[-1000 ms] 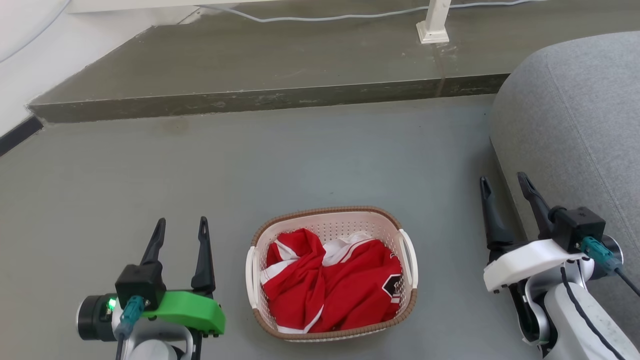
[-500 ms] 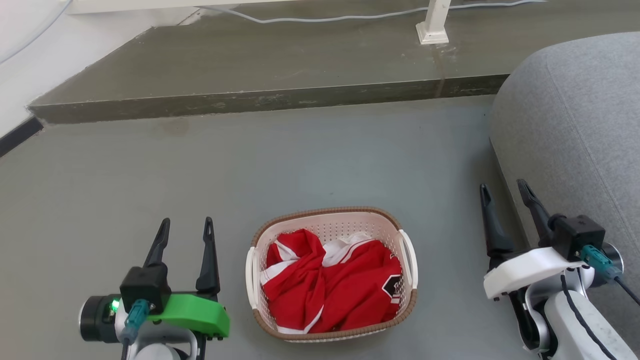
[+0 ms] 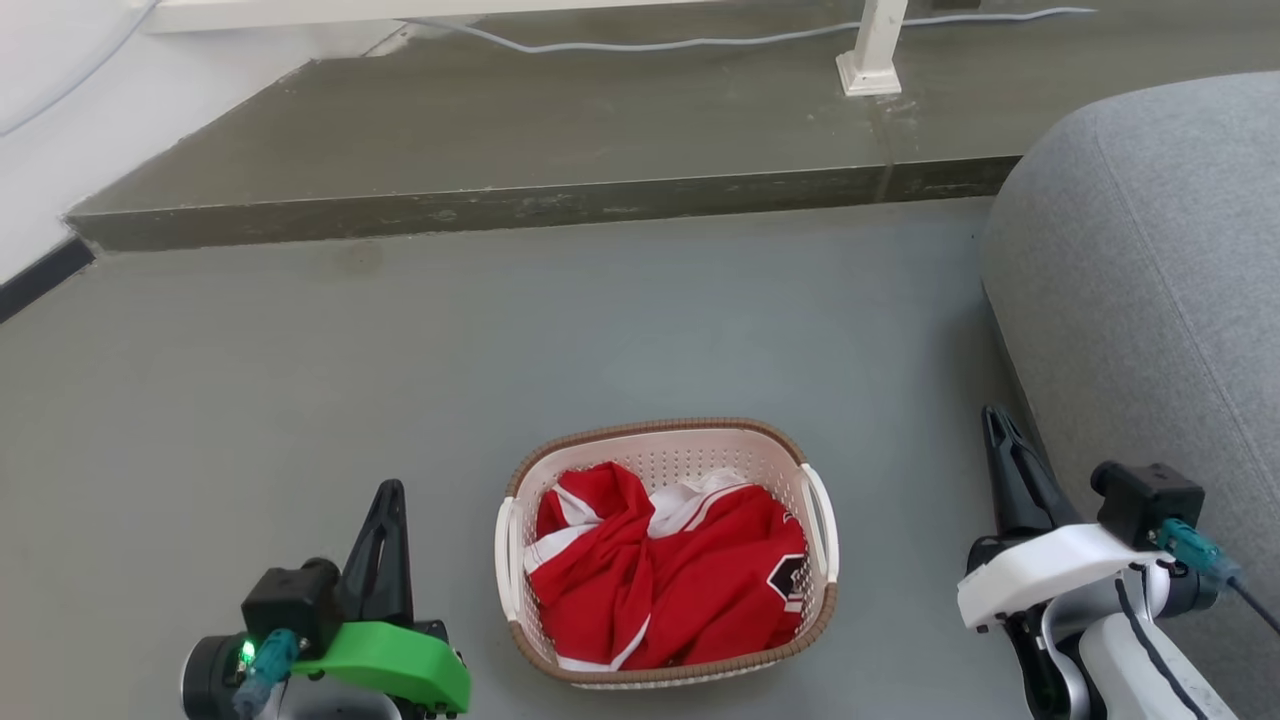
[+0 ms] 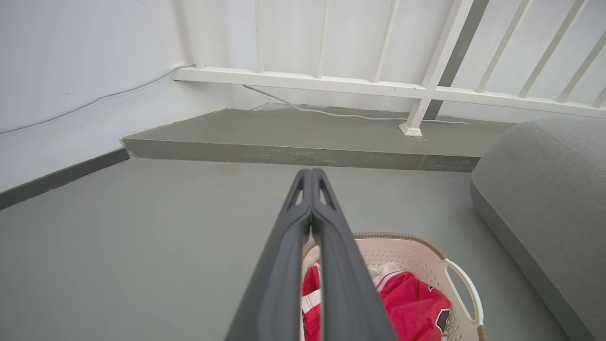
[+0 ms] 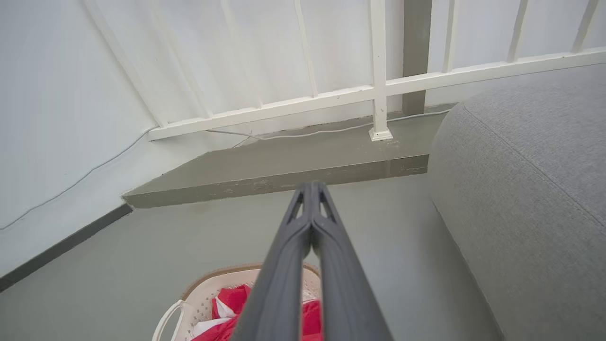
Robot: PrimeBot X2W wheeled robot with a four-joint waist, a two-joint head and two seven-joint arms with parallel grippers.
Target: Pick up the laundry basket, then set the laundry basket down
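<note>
- Your left gripper (image 3: pixel 388 492) sat at the lower left of the head view, its two fingers pressed together and holding nothing. The left wrist view showed the tips meeting.
- Your right gripper (image 3: pixel 996 418) sat at the lower right, fingers likewise together and empty. In the right wrist view the tips touched.
- The laundry basket (image 3: pixel 655 428) stood upright on the floor (image 3: pixel 480 340) between your two grippers, touching neither.
- A strip of bare floor lay between the left gripper and the basket's left handle (image 3: pixel 503 545). A wider strip lay between the right handle (image 3: pixel 822 520) and the right gripper.
- A red and white garment (image 3: pixel 660 585) lay bunched inside the basket.
- Just outside your right gripper, the rounded edge of the grey sofa (image 3: pixel 1150 300) ran close alongside, so that side gave you little room.
- Ahead of the basket the floor was open as far as the raised step (image 3: pixel 500 205), whose front edge ran straight across the view.
- On the step stood a white railing post (image 3: pixel 872 55), with a pale cable (image 3: pixel 600 42) trailing past it.
- At the far left a dark baseboard (image 3: pixel 40 278) marked the foot of the wall, well apart from your left gripper.
</note>
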